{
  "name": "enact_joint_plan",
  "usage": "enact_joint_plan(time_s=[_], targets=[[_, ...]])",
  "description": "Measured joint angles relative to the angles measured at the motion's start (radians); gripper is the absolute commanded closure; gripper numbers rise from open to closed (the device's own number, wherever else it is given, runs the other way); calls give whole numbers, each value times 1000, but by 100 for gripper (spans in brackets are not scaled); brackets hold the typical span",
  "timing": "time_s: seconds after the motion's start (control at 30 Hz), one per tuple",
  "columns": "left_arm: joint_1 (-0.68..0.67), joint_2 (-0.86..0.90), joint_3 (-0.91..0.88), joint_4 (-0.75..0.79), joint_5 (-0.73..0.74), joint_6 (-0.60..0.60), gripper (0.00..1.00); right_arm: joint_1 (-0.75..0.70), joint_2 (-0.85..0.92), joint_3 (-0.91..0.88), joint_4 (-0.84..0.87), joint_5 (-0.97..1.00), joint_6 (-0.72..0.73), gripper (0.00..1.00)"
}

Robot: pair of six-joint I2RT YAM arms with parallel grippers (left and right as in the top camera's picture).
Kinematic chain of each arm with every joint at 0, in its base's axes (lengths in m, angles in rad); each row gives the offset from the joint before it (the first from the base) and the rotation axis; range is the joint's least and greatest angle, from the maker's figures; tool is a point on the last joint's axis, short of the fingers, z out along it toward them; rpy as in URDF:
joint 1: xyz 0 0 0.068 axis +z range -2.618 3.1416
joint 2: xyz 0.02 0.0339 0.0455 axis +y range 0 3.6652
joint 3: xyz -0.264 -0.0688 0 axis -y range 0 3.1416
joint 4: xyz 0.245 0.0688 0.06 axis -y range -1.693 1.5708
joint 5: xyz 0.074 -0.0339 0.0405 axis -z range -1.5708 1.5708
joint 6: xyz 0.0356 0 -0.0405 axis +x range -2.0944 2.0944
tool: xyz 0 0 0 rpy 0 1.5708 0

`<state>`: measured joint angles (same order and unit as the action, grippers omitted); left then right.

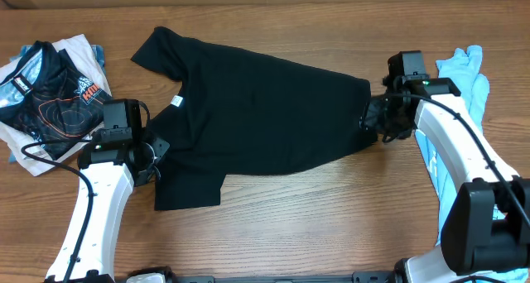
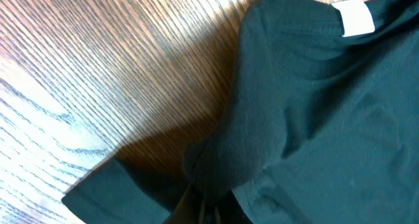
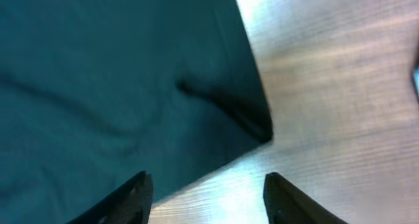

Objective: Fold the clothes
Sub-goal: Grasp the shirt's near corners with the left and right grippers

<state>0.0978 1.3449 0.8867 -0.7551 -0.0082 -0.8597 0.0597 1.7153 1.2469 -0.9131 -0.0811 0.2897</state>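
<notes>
A large plain black T-shirt (image 1: pixel 248 109) lies spread across the middle of the table, collar and white tag (image 1: pixel 175 101) to the left, hem to the right. My left gripper (image 1: pixel 153 155) is shut on a bunched fold of the black shirt (image 2: pixel 249 152) near its lower left sleeve. My right gripper (image 1: pixel 374 122) is open at the shirt's right hem corner (image 3: pixel 258 129), fingers apart (image 3: pixel 206 185) over the fabric edge and bare wood. A light blue tee (image 1: pixel 464 76) lies at the far right under the right arm.
A stack of folded shirts (image 1: pixel 50 88), dark printed one on top, white beneath, sits at the far left. The wooden table (image 1: pixel 315 217) shows in front of the shirt.
</notes>
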Motion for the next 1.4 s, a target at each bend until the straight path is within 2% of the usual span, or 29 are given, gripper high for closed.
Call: enact_joint_plan(time_s=[0.13, 0.4, 1.13, 1.2, 1.33, 1.4], targets=[[0, 0, 0, 0, 0, 0, 96, 8, 1, 0, 82, -21, 10, 57], [0, 0, 0, 0, 0, 0, 96, 64, 48, 0, 89, -31, 62, 56], [0, 0, 0, 0, 0, 3, 95, 65, 206, -4, 179, 30, 148, 57], [0, 0, 0, 0, 0, 3, 95, 65, 226, -4, 183, 30, 148, 61], [0, 0, 0, 0, 0, 3, 95, 65, 233, -4, 188, 38, 157, 81], [0, 0, 0, 0, 0, 3, 95, 64, 233, -4, 188, 37, 156, 85]])
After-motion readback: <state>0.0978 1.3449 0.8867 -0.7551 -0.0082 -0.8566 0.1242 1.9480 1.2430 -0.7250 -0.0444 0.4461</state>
